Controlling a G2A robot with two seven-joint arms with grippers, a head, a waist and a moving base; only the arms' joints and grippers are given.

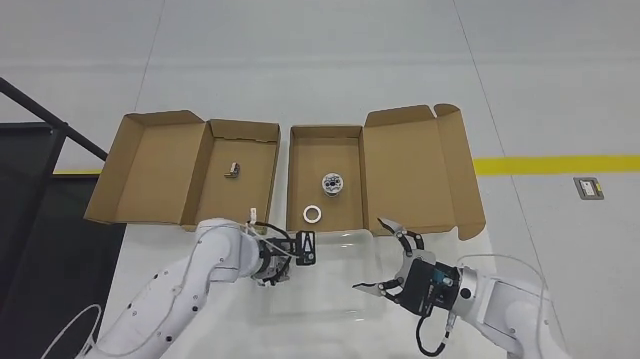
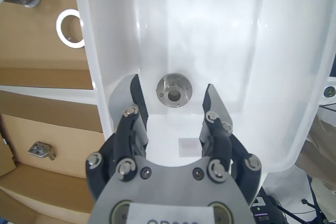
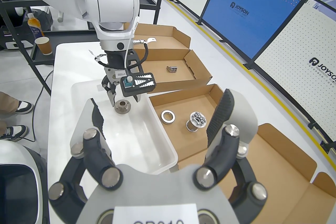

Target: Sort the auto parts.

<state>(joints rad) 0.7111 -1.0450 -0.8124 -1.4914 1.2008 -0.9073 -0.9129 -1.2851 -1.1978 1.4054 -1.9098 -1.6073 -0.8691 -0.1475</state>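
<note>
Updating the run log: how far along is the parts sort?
Done: a bracket lies in one cardboard box; a ring and a cylindrical part in the other box. In hand: the left gripper is open at the flanged hub in the white tray, not gripping. Left: boxing that hub. The right gripper is open, empty.

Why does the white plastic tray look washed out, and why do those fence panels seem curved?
Left wrist view: glare whitens the white plastic tray; the round metal flange throws a soft shadow. Right wrist view: the wide lens bows the blue and white fence panels.
</note>
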